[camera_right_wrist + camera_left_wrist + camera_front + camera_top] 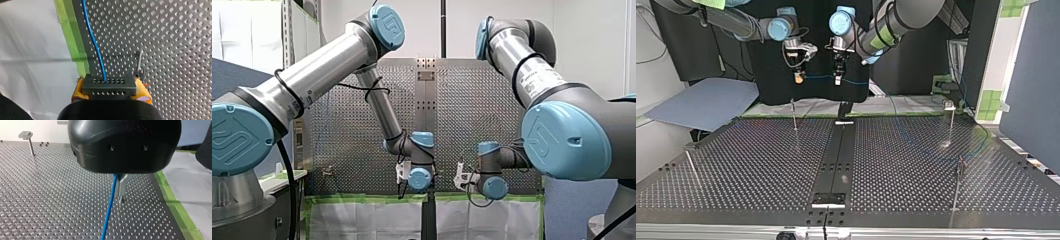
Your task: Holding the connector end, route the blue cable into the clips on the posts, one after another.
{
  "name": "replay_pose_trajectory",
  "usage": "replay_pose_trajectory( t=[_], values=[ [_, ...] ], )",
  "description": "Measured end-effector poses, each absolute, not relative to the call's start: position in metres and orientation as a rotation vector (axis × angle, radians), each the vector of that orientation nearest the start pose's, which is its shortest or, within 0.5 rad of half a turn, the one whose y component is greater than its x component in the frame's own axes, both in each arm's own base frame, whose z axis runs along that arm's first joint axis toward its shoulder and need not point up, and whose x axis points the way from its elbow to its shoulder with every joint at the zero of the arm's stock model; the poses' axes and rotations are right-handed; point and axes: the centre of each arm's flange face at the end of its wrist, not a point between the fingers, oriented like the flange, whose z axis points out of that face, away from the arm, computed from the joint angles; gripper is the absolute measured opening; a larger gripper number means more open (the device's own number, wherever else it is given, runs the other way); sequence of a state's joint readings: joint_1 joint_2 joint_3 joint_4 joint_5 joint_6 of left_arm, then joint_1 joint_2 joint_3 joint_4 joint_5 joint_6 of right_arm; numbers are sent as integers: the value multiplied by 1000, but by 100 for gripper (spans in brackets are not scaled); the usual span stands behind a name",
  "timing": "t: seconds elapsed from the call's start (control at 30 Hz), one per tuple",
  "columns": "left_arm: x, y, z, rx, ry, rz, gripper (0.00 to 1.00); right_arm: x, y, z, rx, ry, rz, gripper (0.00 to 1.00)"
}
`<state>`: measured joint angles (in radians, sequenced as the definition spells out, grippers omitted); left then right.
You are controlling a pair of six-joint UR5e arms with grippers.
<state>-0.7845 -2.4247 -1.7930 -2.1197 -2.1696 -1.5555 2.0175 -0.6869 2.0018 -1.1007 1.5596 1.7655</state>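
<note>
Progress: early by my reading; the post point(794, 114) at the top view's left carries no cable; whether the right-hand posts hold it is too faint to tell
Cable: the blue cable point(110, 205) spans the air between both claws, then trails toward the top view's right
Right claw: my right gripper point(798, 77), yellow pads, is clamped on the connector point(109, 86)
Left claw: my left gripper point(837, 79) has its fingers drawn close about the cable
Pose: both wrists point down, side by side, high over the far edge of the table point(761, 165)
</note>
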Motion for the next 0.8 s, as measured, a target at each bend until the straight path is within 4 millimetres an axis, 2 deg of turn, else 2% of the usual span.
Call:
replay_pose_trajectory(
  t=[0.2, 0.37, 0.63, 0.8],
  values=[
    [354, -470, -25, 217, 1629, -104, 2, 320, -404, -66, 1612, -1277, 1527, 0],
    [349, -483, -41, 245, 1647, -113, 2, 303, -414, -65, 1578, -1276, 1560, 0],
    [337, -503, -68, 292, 1682, -114, 2, 281, -440, -60, 1536, -1243, 1599, 0],
    [337, -511, -87, 305, 1704, -111, 2, 265, -454, -59, 1537, -1244, 1598, 0]
  ],
)
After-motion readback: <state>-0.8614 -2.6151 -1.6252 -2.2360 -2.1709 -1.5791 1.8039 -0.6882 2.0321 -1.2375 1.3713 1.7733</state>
